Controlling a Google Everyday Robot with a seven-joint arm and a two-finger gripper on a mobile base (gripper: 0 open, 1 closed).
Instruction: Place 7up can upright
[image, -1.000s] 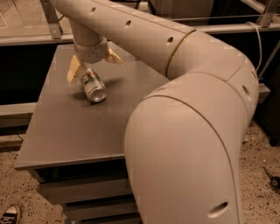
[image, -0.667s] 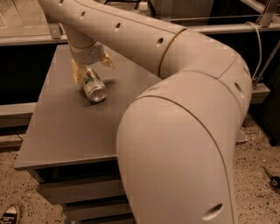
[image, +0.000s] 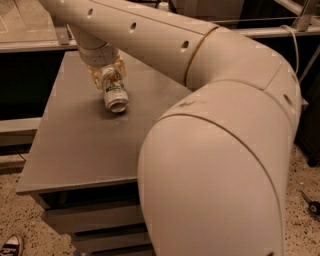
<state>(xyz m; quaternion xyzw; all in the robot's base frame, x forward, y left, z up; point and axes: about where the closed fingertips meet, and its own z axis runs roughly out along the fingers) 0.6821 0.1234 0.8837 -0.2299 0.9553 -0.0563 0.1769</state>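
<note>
The 7up can (image: 115, 94) lies on its side on the grey table (image: 75, 150), near the back left, with its shiny open end facing the front. My gripper (image: 106, 73) is over the can's far end. Its yellowish fingers (image: 93, 78) sit on both sides of the can and are closing on it. The can still rests on the table top. The big beige arm reaches across from the right and hides the table's right part.
The table's front edge (image: 75, 187) and left edge fall off to a speckled floor. A dark low shelf and a rail run behind the table. A shoe (image: 11, 246) shows at the bottom left corner.
The gripper has stayed at about the same height over the can and its fingers have drawn in from a wide spread toward the can's sides. The can has turned and shifted a little to the right.
</note>
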